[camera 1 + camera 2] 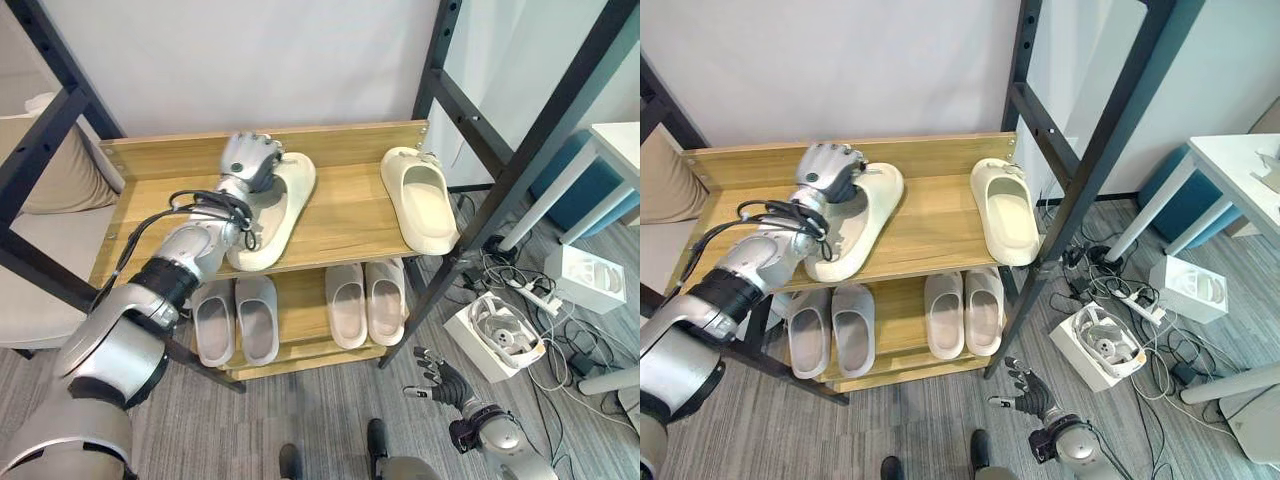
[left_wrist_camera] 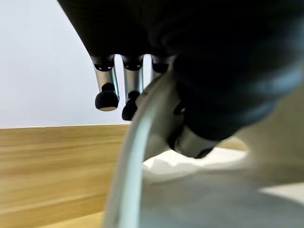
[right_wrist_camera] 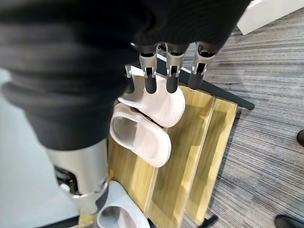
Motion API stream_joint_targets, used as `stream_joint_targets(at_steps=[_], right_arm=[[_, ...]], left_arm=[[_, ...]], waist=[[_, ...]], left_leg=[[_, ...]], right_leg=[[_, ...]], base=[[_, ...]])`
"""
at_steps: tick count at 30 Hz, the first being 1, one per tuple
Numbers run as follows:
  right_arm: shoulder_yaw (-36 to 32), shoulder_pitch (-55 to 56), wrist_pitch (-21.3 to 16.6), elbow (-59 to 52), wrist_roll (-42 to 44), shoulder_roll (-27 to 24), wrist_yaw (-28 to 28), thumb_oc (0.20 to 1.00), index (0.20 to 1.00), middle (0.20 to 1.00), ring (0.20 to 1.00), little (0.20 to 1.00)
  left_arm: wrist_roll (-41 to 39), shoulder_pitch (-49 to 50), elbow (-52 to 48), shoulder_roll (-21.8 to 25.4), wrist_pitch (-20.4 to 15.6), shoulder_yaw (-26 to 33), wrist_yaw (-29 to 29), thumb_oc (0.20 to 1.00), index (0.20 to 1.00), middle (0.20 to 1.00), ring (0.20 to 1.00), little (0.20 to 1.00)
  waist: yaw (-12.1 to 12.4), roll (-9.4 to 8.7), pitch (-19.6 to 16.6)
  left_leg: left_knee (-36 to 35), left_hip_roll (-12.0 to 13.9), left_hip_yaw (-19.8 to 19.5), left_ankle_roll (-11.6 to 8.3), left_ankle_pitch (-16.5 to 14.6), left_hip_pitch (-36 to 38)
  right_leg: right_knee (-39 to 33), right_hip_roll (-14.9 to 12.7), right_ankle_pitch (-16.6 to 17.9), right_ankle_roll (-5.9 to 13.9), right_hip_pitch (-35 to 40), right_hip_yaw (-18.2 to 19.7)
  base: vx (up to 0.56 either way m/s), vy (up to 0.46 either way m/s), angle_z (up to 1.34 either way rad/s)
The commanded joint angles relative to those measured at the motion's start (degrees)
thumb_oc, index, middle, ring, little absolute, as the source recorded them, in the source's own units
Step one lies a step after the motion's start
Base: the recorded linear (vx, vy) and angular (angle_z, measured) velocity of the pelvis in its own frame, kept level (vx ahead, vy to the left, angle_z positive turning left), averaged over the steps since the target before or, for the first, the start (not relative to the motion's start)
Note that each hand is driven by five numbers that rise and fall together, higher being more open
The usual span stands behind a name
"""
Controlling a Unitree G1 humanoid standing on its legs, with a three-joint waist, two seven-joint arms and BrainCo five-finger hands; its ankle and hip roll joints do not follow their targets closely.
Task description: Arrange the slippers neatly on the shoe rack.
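Left eye view: left hand (image 1: 250, 160) sits on the toe end of a cream slipper (image 1: 272, 215) on the top shelf (image 1: 340, 215) of the shoe rack; fingers curled over its upper, the fingertips hidden behind the hand. A second cream slipper (image 1: 419, 198) lies well apart at 3 o'clock from the first, near the shelf's right edge. Lower shelf: a grey pair (image 1: 236, 318) and a pale pink pair (image 1: 366, 300), toes partly hidden by the top shelf. Right hand (image 1: 442, 381) hangs low over the carpet, fingers loosely spread, holding nothing. White boxes (image 1: 500, 335) and a power strip (image 1: 528, 290) lie on the floor right of the rack. Left wrist view: fingers (image 2: 107, 90) bent down beside the slipper's rim; contact hard to make out. Right wrist view: fingers (image 3: 148, 76) relaxed above the pink pair.
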Motion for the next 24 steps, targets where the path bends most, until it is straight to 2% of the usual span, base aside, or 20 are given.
stream_joint_targets(at_steps=[1, 9, 15, 16, 20, 24], right_arm=[[-0.1, 0.0, -2.6, -3.9, 2.2, -1.7, -0.5, 1.000, 1.000, 1.000, 1.000, 1.000], [-0.3, 1.8, -2.8, -4.7, 3.3, -2.3, -0.9, 1.000, 1.000, 1.000, 1.000, 1.000], [0.4, 1.8, -2.9, -4.6, 3.3, -2.4, -1.2, 1.000, 1.000, 1.000, 1.000, 1.000], [0.5, 1.9, -3.0, -4.4, 3.4, -2.3, -1.2, 1.000, 1.000, 1.000, 1.000, 1.000], [0.4, 2.1, -2.8, -3.6, 3.3, -1.8, -1.5, 1.000, 1.000, 1.000, 1.000, 1.000], [0.0, 1.5, -2.6, -2.7, 3.1, -0.8, -2.0, 1.000, 1.000, 1.000, 1.000, 1.000]], left_arm=[[0.3, -9.1, 7.7, -1.6, 0.9, 1.9, 1.2, 0.200, 0.200, 0.200, 0.200, 0.200], [-3.5, -12.1, 16.5, -6.6, 0.7, 0.2, 1.6, 0.200, 0.200, 0.200, 0.200, 0.200], [-4.7, -13.6, 19.3, -9.2, 1.2, 0.3, 2.7, 0.200, 0.200, 0.200, 0.200, 0.200], [-5.1, -13.6, 19.4, -9.5, 1.2, 0.7, 2.9, 1.000, 1.000, 1.000, 1.000, 1.000], [-7.2, -12.4, 15.7, -9.4, 1.1, 3.1, 3.8, 1.000, 1.000, 1.000, 1.000, 1.000], [-8.2, -8.5, 4.5, -8.0, 0.9, 7.4, 4.6, 1.000, 1.000, 1.000, 1.000, 1.000]], waist=[[-0.3, -0.44, 0.8], [-2.3, 0.32, 0.6], [-2.9, 0.39, 0.4], [-2.9, 0.34, 0.2], [-2.3, 0.46, -0.3], [-1.0, 0.61, -0.5]], left_leg=[[-0.4, 2.2, -0.4, -1.94, -5.8, 3.7], [-0.4, 2.7, 1.1, -2.34, -5.6, 4.3], [-0.4, 3.2, 1.5, -2.50, -5.5, 4.5], [-0.4, 3.2, 1.6, -2.55, -5.5, 4.6], [-0.4, 3.2, 0.7, -2.61, -5.5, 4.6], [-0.4, 3.0, -0.6, -2.52, -5.5, 4.4]], right_leg=[[1.4, -2.4, -5.8, 6.01, 2.8, -0.9], [1.9, -1.9, -6.0, 5.81, 2.2, 0.4], [1.8, -1.6, -6.1, 5.55, 2.2, 0.6], [1.8, -1.5, -6.1, 5.48, 2.3, 0.5], [1.6, -1.5, -6.5, 5.18, 3.2, -0.4], [1.5, -1.5, -6.8, 4.92, 4.0, -1.7]], base=[[0.01, -0.025, -0.14], [0.01, -0.028, -0.17], [0.00, -0.027, -0.03], [0.00, 0.000, 0.00], [0.01, -0.018, 0.01], [0.00, -0.010, 0.10]])
